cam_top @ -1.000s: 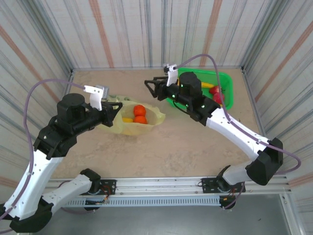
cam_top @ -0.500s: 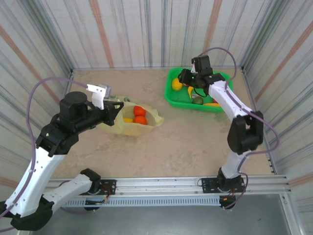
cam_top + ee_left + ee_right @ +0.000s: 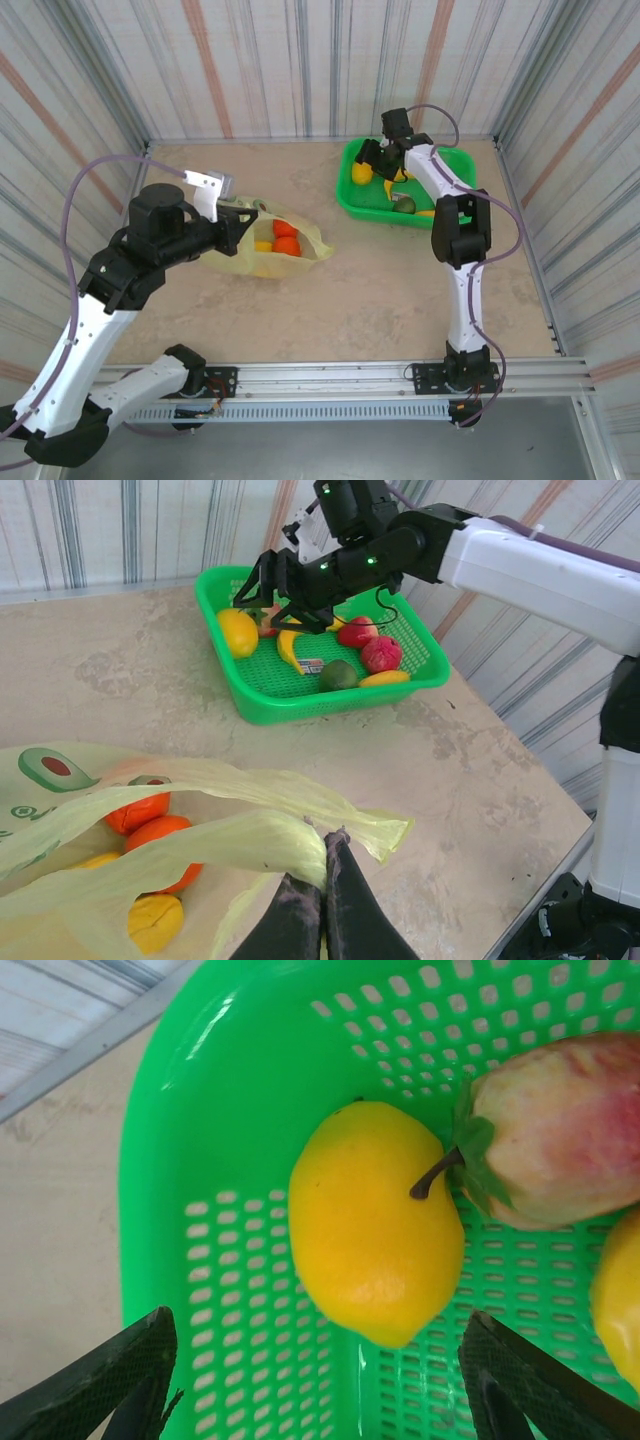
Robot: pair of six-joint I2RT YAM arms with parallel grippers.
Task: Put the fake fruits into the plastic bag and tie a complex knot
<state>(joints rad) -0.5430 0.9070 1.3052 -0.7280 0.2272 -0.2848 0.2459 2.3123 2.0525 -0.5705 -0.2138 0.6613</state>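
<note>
The plastic bag (image 3: 262, 258) lies open on the table, yellow-green with avocado prints (image 3: 45, 767). Inside it are two orange balls (image 3: 286, 236) and yellow pieces (image 3: 155, 921). My left gripper (image 3: 323, 852) is shut on the bag's rim (image 3: 240, 214), holding it up. The green basket (image 3: 455, 170) at the back right holds more fake fruits: a yellow lemon (image 3: 375, 1220), a pinkish apple (image 3: 560, 1140), a banana (image 3: 290, 648), red strawberries (image 3: 381, 653) and a dark green piece (image 3: 338, 675). My right gripper (image 3: 315, 1390) hangs open just over the lemon (image 3: 362, 172), a finger on each side.
Striped walls close in the table on three sides, and the basket sits near the back right corner. Bare tabletop (image 3: 380, 280) lies between the bag and the basket. The right arm (image 3: 455, 240) stretches straight back to the basket.
The right arm has swung from beside the bag back to the basket, and its jaws have widened over the lemon. The left gripper has kept its hold on the bag's rim.
</note>
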